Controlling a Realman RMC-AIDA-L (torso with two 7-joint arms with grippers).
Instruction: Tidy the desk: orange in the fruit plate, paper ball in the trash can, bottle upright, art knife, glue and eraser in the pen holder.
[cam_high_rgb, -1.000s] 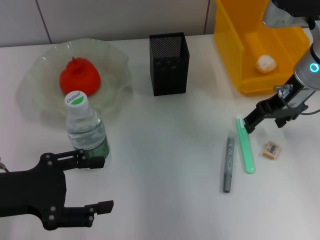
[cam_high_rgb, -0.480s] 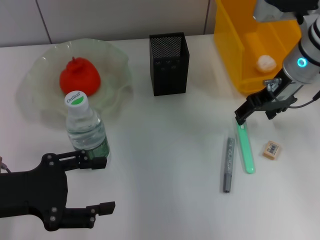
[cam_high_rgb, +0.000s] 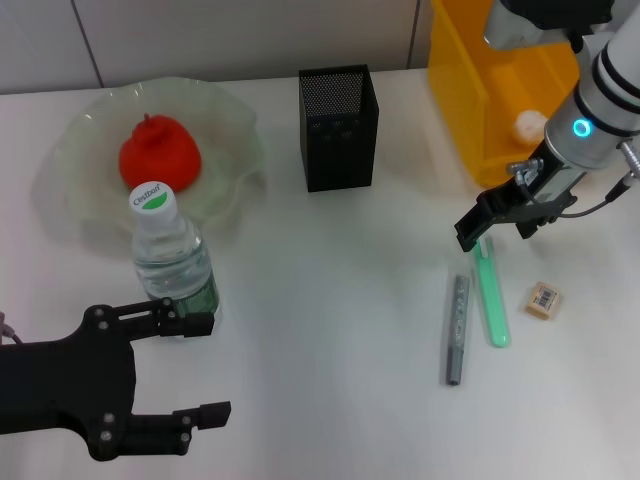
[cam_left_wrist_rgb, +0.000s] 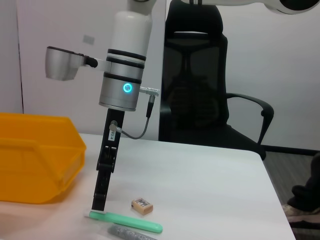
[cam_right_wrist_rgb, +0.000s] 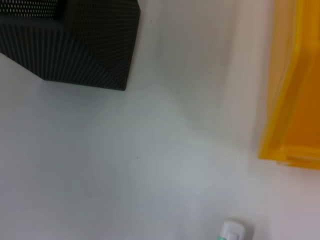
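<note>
The orange (cam_high_rgb: 160, 152) lies in the fruit plate (cam_high_rgb: 232, 120). In front of the plate the bottle (cam_high_rgb: 172, 262) stands upright. The paper ball (cam_high_rgb: 530, 125) rests inside the trash can (cam_high_rgb: 470, 100). A slim green stick, likely the art knife (cam_high_rgb: 490, 295), lies beside a grey one, likely the glue (cam_high_rgb: 457, 328), with the eraser (cam_high_rgb: 543, 299) to their right. My right gripper (cam_high_rgb: 494, 234) hangs open over the green stick's far end, also shown in the left wrist view (cam_left_wrist_rgb: 100, 202). My left gripper (cam_high_rgb: 200, 368) sits open near the bottle's base, holding nothing. The pen holder (cam_high_rgb: 338, 128) stands at centre back.
In the left wrist view the trash can (cam_left_wrist_rgb: 35, 160), green stick (cam_left_wrist_rgb: 125, 222) and eraser (cam_left_wrist_rgb: 142, 204) lie on the white table, with a black office chair (cam_left_wrist_rgb: 195, 100) beyond its edge. The right wrist view shows the pen holder (cam_right_wrist_rgb: 75, 45) and the trash can's wall (cam_right_wrist_rgb: 295, 100).
My right gripper has swung left and slightly back, from just right of the green stick's far end to over it. The left arm has not moved.
</note>
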